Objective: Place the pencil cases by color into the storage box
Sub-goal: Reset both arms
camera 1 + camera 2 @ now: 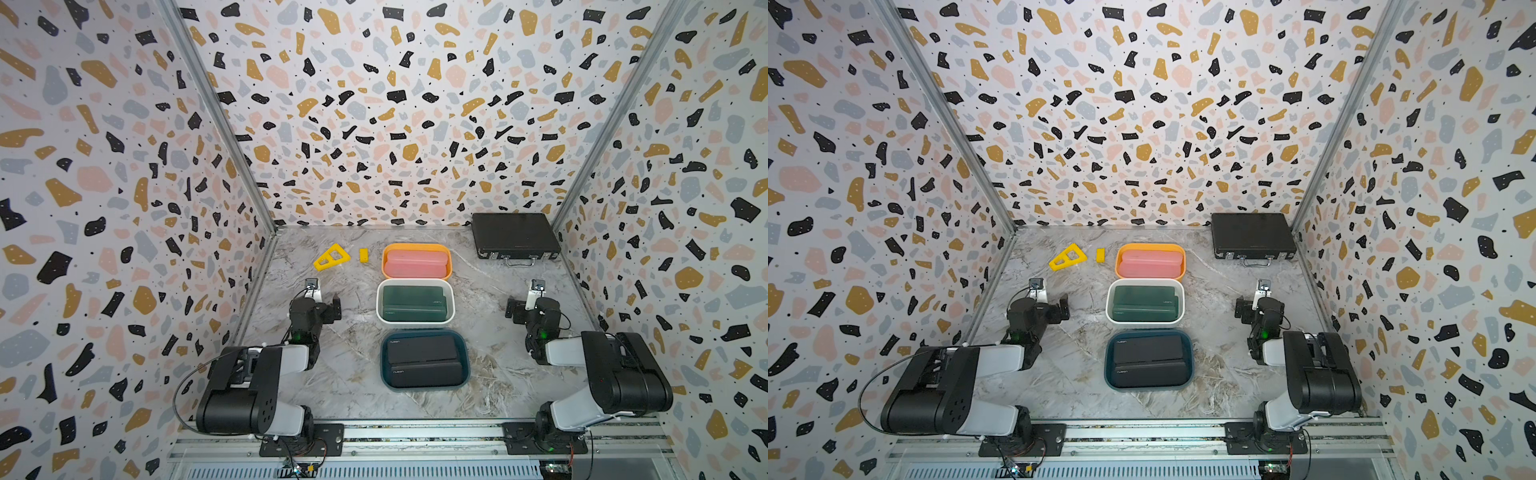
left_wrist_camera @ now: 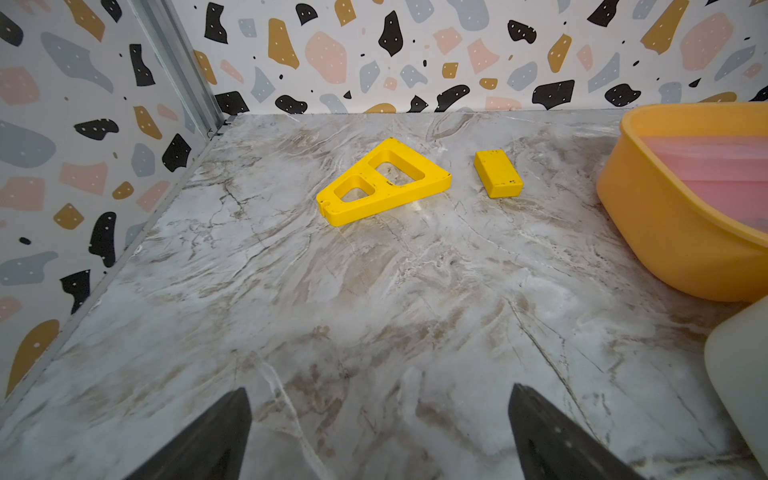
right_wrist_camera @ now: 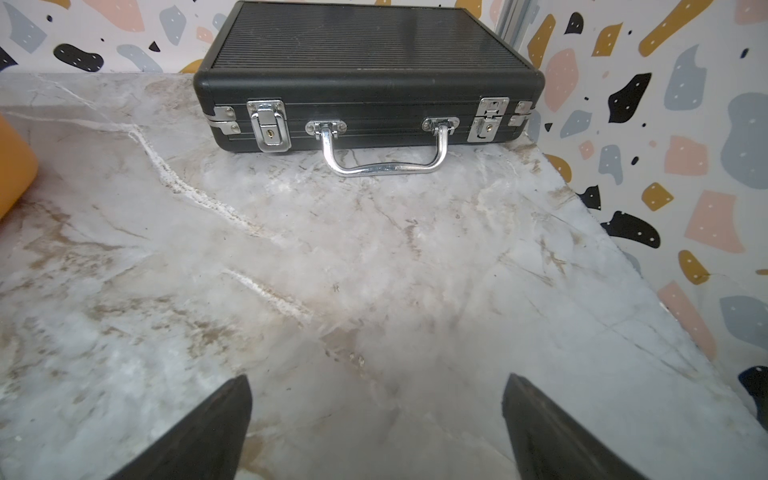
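Three storage boxes stand in a row down the middle of the table in both top views. At the back, pink pencil cases (image 1: 417,263) lie in the orange box (image 1: 415,247). In the white box (image 1: 379,303) lie dark green pencil cases (image 1: 413,303), and black pencil cases (image 1: 424,360) fill the dark blue box (image 1: 466,361) at the front. My left gripper (image 1: 316,301) (image 2: 380,399) hovers left of the white box, open, with nothing between its fingers. Right of that box my right gripper (image 1: 534,301) (image 3: 376,386) is open too and holds nothing.
A black briefcase (image 1: 514,237) (image 3: 365,50) with metal latches lies in the back right corner. A yellow triangular piece (image 1: 331,257) (image 2: 376,185) and a small yellow block (image 1: 363,254) (image 2: 498,172) lie at the back left, beside the orange box (image 2: 648,208). Patterned walls close three sides.
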{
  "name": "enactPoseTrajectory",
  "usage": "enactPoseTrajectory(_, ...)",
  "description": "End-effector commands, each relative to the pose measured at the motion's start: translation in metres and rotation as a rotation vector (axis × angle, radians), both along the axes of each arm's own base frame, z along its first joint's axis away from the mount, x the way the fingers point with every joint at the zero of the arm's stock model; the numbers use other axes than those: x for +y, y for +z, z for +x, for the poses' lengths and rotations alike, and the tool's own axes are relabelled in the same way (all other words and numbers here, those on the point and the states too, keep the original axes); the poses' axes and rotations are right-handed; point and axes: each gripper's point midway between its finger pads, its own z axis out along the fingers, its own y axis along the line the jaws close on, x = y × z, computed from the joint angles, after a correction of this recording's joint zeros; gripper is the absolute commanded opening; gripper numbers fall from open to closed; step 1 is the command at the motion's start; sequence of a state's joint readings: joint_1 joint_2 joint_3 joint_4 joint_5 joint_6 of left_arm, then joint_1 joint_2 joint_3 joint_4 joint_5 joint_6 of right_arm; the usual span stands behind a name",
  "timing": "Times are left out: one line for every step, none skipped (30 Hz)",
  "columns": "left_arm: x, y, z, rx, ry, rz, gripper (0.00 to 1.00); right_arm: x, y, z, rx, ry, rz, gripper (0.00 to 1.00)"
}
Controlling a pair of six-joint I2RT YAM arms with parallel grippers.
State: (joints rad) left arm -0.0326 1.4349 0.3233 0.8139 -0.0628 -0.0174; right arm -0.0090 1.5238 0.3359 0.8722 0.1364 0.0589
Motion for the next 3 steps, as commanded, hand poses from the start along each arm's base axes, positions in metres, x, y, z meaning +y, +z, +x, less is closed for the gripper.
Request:
enactPoseTrajectory(0.0001,0.0096,0.0053,-0.035,-0.010,0.006,1.00,-0.0029,0.0127,0.0047,-0.042,-0.013,-0.005,1.00)
enactPoseTrajectory(0.0002,0.0108,0.0044,-0.041,-0.009,0.006,1.00,-0.0031,0.0121,0.0041,-0.039,-0.014,-0.005,1.00)
enactPoseTrajectory(0.0002,0.0110,0.0045,-0.042,-0.009,0.006,1.00,-0.0032,0.0130,0.0046,-0.043,-0.014,-0.005,1.00)
